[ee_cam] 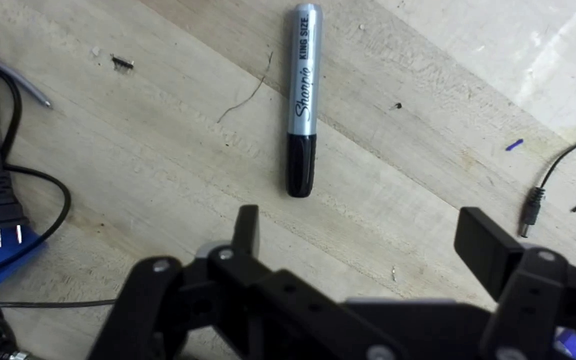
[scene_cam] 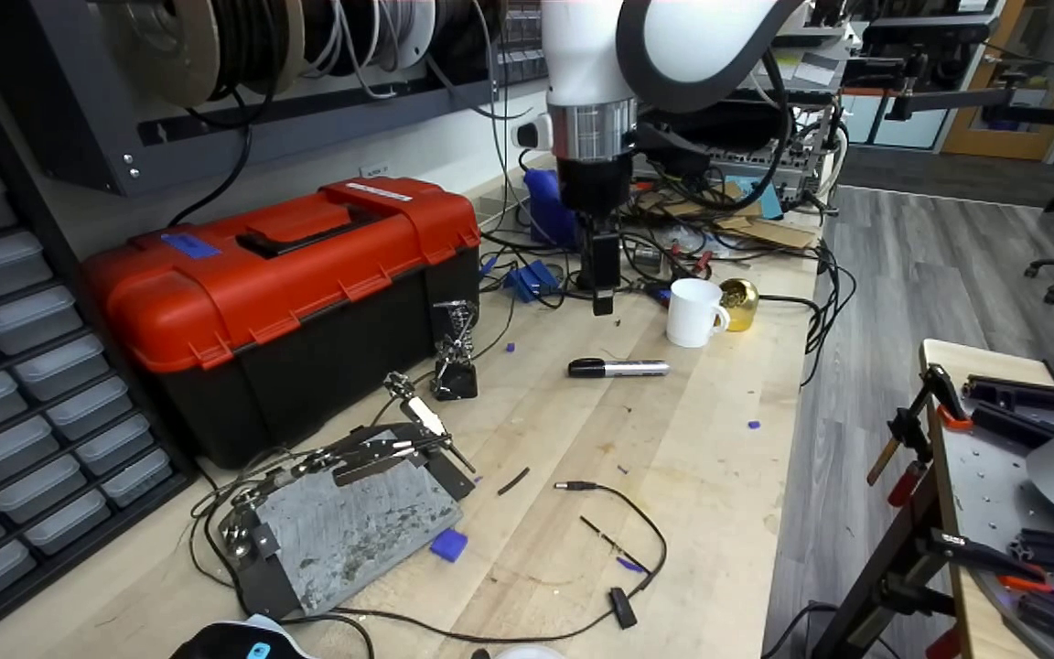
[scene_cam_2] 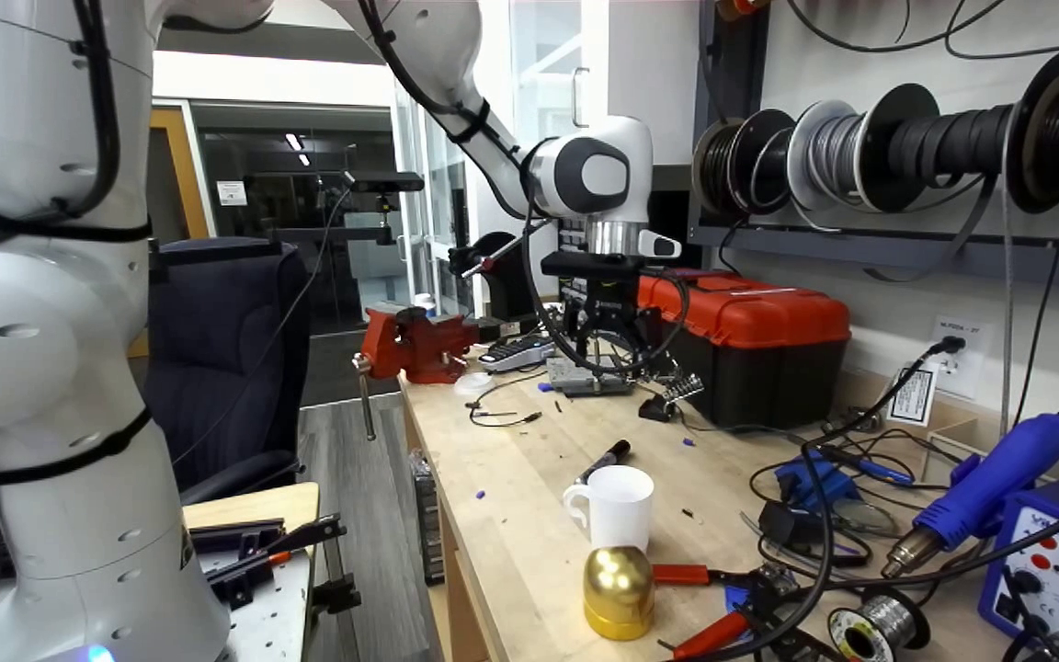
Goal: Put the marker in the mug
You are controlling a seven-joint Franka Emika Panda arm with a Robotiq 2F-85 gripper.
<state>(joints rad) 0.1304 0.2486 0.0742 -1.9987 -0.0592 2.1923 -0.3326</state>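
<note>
Over the wooden workbench (scene_cam: 710, 458), our Robotiq gripper (ee_cam: 361, 240) hangs with its jaws parted wide.
We see the Sharpie King Size marker (ee_cam: 304, 100) lying flat on the bench ahead of the jaws, its black cap toward the gripper in the wrist view. Near it, in both exterior views, we find the white mug (scene_cam: 693, 313) upright, with the gold-coloured soldering-tip cleaner (scene_cam: 740, 307) just beside it; we cannot tell whether those two touch.
</note>
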